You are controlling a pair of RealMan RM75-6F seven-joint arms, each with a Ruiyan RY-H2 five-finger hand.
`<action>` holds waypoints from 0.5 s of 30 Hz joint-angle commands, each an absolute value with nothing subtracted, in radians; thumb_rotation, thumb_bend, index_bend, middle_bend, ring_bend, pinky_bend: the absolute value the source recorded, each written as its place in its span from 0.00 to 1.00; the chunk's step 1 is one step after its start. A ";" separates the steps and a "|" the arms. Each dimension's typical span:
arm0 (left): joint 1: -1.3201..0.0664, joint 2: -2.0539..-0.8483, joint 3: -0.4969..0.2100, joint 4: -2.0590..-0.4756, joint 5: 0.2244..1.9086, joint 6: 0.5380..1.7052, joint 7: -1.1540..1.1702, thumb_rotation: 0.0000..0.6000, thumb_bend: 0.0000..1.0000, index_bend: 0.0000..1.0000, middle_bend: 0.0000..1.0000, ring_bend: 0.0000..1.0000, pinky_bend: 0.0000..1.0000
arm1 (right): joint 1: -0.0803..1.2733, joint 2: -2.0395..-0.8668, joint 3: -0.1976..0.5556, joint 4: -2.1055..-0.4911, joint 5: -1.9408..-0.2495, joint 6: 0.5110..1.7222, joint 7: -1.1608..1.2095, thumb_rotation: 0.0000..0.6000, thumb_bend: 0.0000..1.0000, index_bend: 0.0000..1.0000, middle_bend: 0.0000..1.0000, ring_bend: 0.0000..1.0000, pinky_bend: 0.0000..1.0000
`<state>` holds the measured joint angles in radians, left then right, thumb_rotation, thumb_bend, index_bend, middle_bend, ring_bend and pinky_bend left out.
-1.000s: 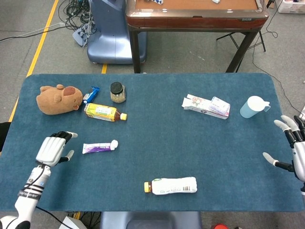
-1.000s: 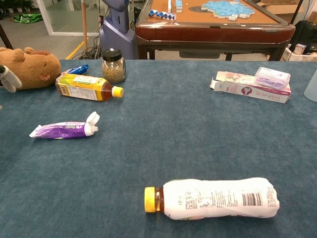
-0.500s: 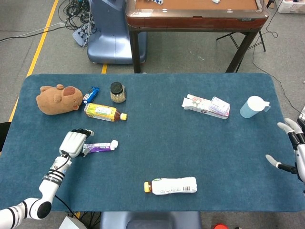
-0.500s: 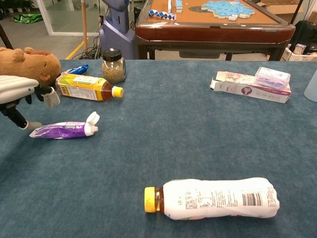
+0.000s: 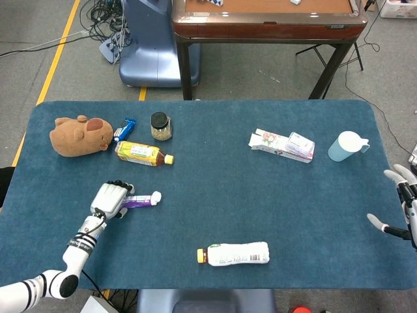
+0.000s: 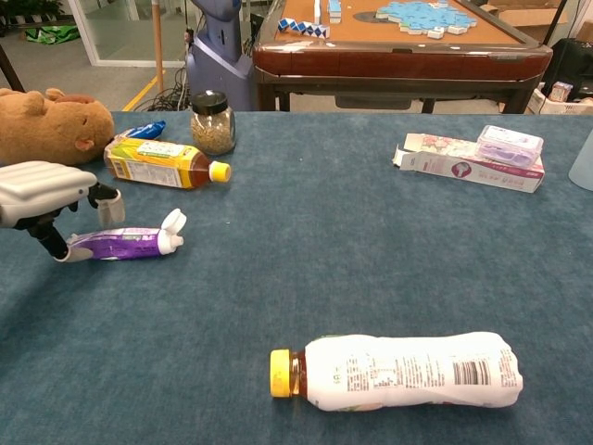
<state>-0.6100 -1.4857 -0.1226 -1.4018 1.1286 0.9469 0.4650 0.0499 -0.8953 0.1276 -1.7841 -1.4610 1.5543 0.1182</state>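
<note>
My left hand (image 5: pixel 111 197) (image 6: pixel 46 190) hangs over the tail end of a purple tube (image 5: pixel 142 200) (image 6: pixel 125 243) with a white cap, lying on the blue table (image 5: pixel 215 195). Its fingers (image 6: pixel 109 206) curve down on either side of the tube's tail, the thumb low at the near side; no firm grip shows. My right hand (image 5: pixel 405 208) is at the table's far right edge, fingers spread, holding nothing. A white-labelled bottle (image 5: pixel 238 253) (image 6: pixel 408 371) with a yellow cap lies on its side near the front edge.
Behind the tube lie a yellow-labelled tea bottle (image 5: pixel 140 153) (image 6: pixel 157 160), a brown plush (image 5: pixel 78 135) (image 6: pixel 42 125), a blue wrapper (image 5: pixel 124 129) and a small jar (image 5: pixel 160 126) (image 6: pixel 212 122). At the right are a flat box (image 5: pixel 277 145) (image 6: pixel 463 158) and a light-blue cup (image 5: pixel 345 145).
My left hand has moved right from the table's left edge to over the tube's tail. The right hand has drifted slightly further right and down.
</note>
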 commanded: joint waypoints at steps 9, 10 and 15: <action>-0.619 -1.495 -0.106 -1.388 1.141 0.948 0.449 1.00 0.25 0.38 0.40 0.25 0.28 | 0.046 -0.898 0.125 -1.777 -1.460 1.550 0.132 1.00 0.14 0.18 0.13 0.00 0.07; -0.621 -1.500 -0.106 -1.381 1.141 0.947 0.445 1.00 0.25 0.38 0.40 0.25 0.28 | 0.045 -0.898 0.124 -1.778 -1.461 1.550 0.133 1.00 0.14 0.18 0.13 0.00 0.08; -0.629 -1.524 -0.108 -1.345 1.150 0.947 0.424 1.00 0.25 0.38 0.41 0.25 0.28 | 0.044 -0.895 0.123 -1.780 -1.461 1.547 0.133 1.00 0.14 0.18 0.13 0.00 0.08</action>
<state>-0.6264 -1.5185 -0.1075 -1.3516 1.1468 0.9465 0.4288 0.0444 -0.8953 0.1228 -1.7800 -1.4615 1.5472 0.1329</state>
